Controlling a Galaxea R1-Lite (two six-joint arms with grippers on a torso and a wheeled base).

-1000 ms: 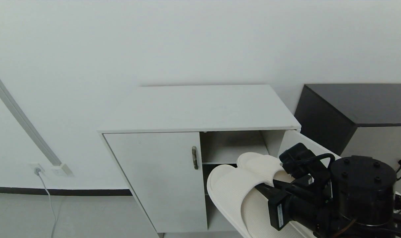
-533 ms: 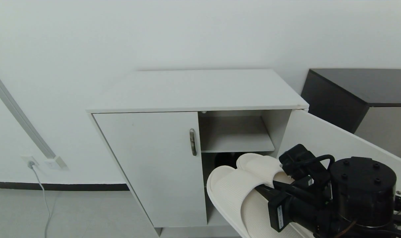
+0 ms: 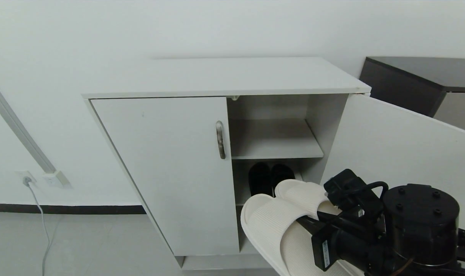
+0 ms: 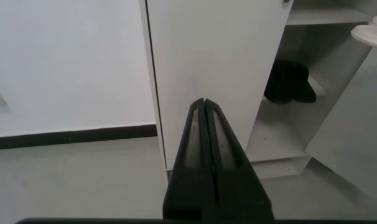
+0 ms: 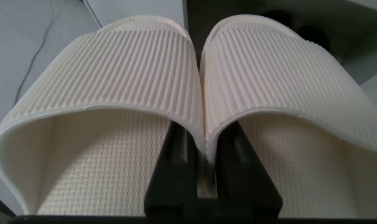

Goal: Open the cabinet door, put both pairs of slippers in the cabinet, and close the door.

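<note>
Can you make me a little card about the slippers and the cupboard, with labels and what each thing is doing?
cabinet: white, two doors
left door: closed
right door: swung open
black slippers: inside, on a shelf below the upper shelf
white slippers: side by side, in front of the open half, not yet inside
right pincer: shut on the white slippers
left pincer: shut, holding nothing

Cream ribbed slippers (image 3: 271,226); black slippers (image 3: 270,178); white cabinet (image 3: 225,74); black side table (image 3: 420,71).
</note>
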